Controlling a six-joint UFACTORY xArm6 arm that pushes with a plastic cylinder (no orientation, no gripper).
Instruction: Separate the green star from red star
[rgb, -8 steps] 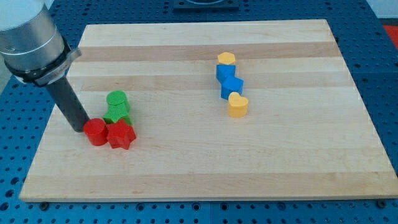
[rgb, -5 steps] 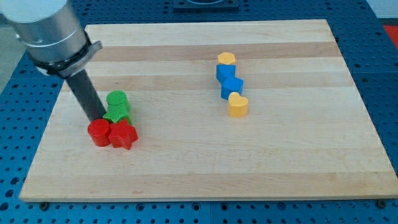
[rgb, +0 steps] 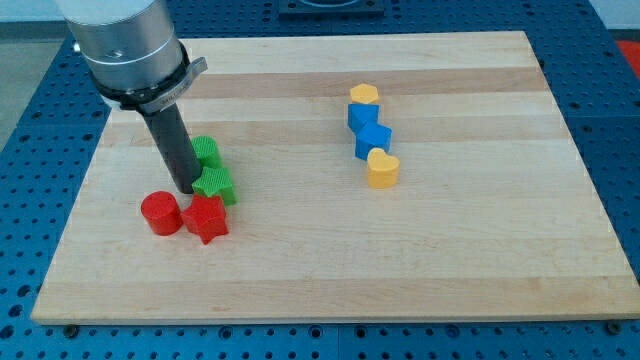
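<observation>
The green star (rgb: 216, 186) lies at the board's left, touching the red star (rgb: 206, 218) just below it. A green cylinder (rgb: 206, 152) sits right above the green star, partly hidden by my rod. A red cylinder (rgb: 160, 213) stands to the left of the red star. My tip (rgb: 187, 189) is on the board at the green star's left side, touching it, above the gap between the red cylinder and the red star.
On the wooden board (rgb: 330, 250), right of centre, a chain of blocks runs downward: a yellow hexagon (rgb: 364, 95), two blue blocks (rgb: 361, 117) (rgb: 375, 138) and a yellow heart (rgb: 382, 169).
My tip moved right and slightly up from the red cylinder's left to the green star's left. The green star, green cylinder and red star shifted right; the red cylinder shifted slightly right too.
</observation>
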